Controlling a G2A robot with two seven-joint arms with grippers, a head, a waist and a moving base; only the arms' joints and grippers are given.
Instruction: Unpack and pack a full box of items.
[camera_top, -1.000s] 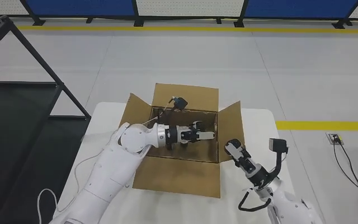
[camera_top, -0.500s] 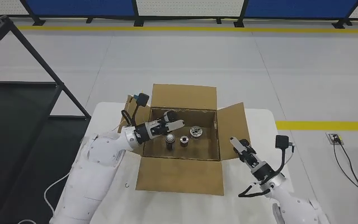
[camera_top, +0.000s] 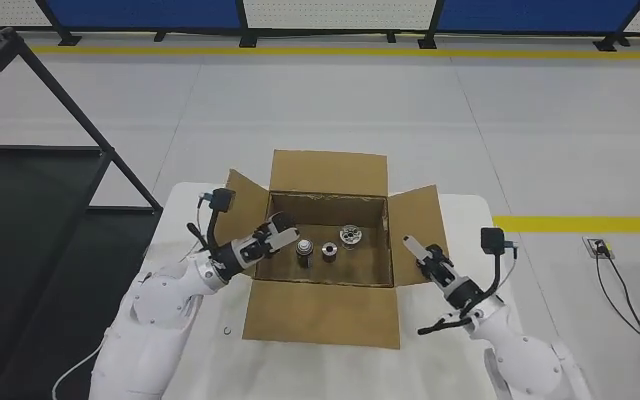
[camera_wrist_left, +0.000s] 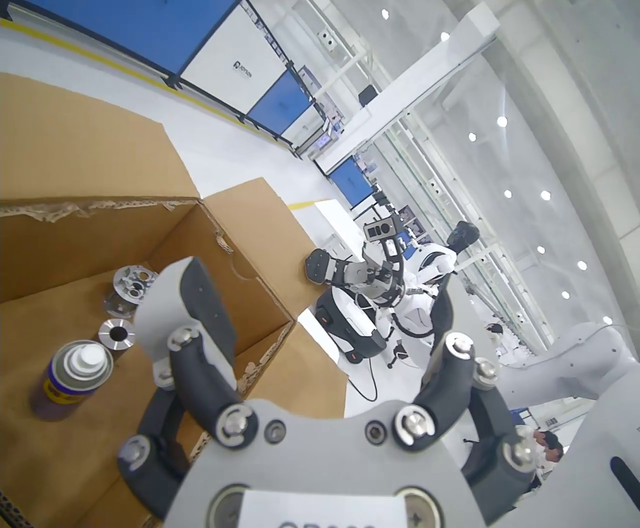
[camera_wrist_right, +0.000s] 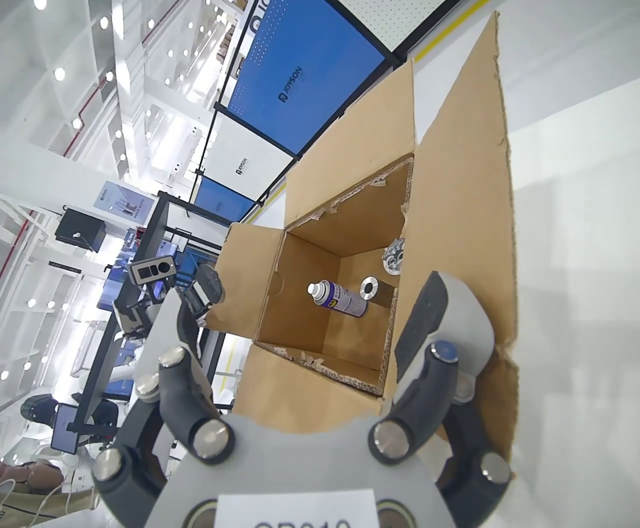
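Note:
An open cardboard box (camera_top: 320, 310) sits mid-table with its flaps spread. On its floor stand a spray can (camera_top: 304, 251) (camera_wrist_left: 70, 380) (camera_wrist_right: 335, 297), a small metal cylinder (camera_top: 327, 249) (camera_wrist_left: 117, 332) (camera_wrist_right: 370, 289) and a flanged metal part (camera_top: 349, 235) (camera_wrist_left: 130, 282) (camera_wrist_right: 395, 257). My left gripper (camera_top: 283, 232) (camera_wrist_left: 315, 300) hovers open over the box's left wall, holding nothing. My right gripper (camera_top: 412, 247) (camera_wrist_right: 312, 320) is open and empty above the right flap (camera_top: 412, 225).
The white table (camera_top: 190, 300) has bare room on both sides of the box. A tiny ring-like object (camera_top: 228, 330) lies left of the front flap. A black metal frame (camera_top: 60, 120) stands off the table's left side.
My left arm has pulled back from deep inside the box to its left wall, uncovering the three items. My right gripper has shifted slightly along the right flap.

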